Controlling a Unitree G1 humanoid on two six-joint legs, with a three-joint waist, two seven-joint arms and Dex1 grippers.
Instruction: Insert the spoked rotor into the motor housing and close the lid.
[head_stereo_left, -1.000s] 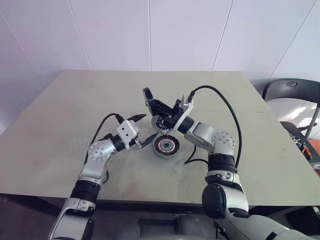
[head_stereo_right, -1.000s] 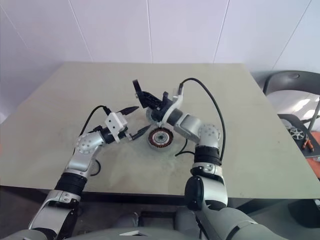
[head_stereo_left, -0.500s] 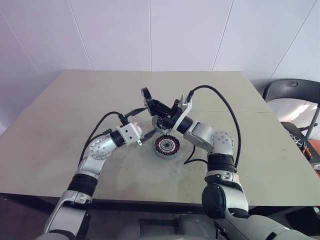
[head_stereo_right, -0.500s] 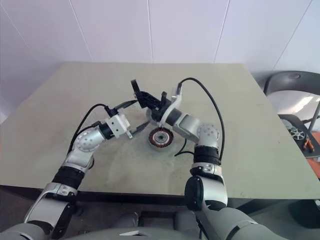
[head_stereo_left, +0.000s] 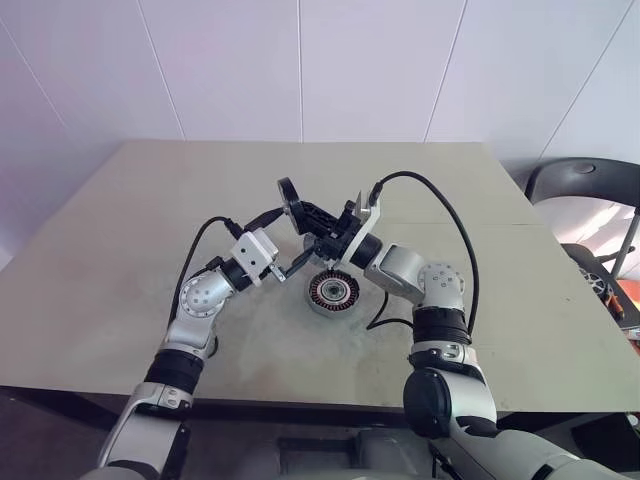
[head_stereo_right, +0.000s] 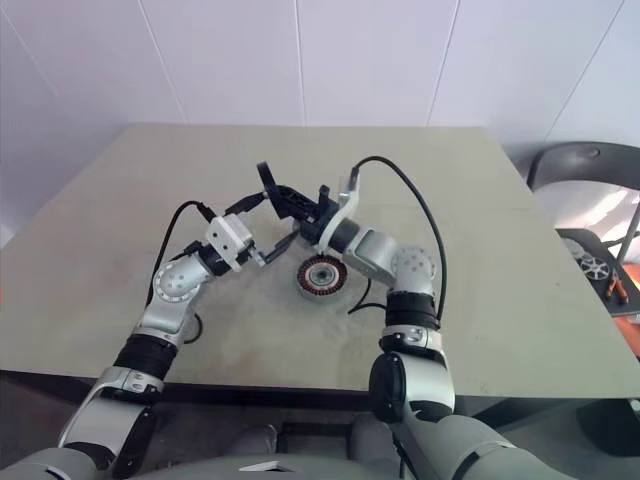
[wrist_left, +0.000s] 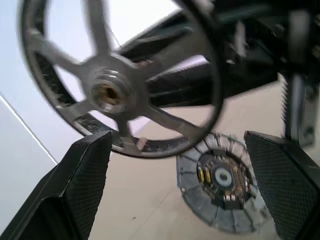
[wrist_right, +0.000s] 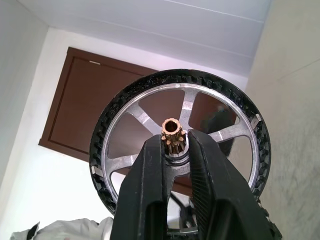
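Right wrist view had the right gripper (wrist_right: 174, 150) closest to the lens, its two black fingers (wrist_right: 145, 190) pressed together on the small brass pinion at the hub of the spoked rotor (wrist_right: 180, 145). That wheel stood on edge past the fingertips in the middle of the frame, black toothed rim around silver spokes, with a brown door (wrist_right: 75, 110) far off behind it at centre left.

From the left wrist camera, the left gripper (wrist_left: 180, 150) was spread wide, one textured black pad (wrist_left: 82, 185) at the lower left and the other at the lower right. The rotor hung between and beyond them in the upper left of that frame, touching neither pad. Farther back, low and right of centre, the lid (wrist_left: 220, 177) lay flat on the tabletop, a speckled grey ring around a dark middle.

Seen from the head cameras, the motor housing (head_stereo_left: 332, 293) sat near the centre of the beige table (head_stereo_left: 120, 240), copper windings ringing its dark hub. Just above it in the frame the two grippers met, the left arm reaching in from the lower left and the right arm from the lower right, with the rotor raised clear of the table above and left of the housing. A black cable (head_stereo_left: 455, 225) looped from the right wrist toward the frame's right side. A white panelled wall (head_stereo_left: 300, 70) filled the top of the frame.
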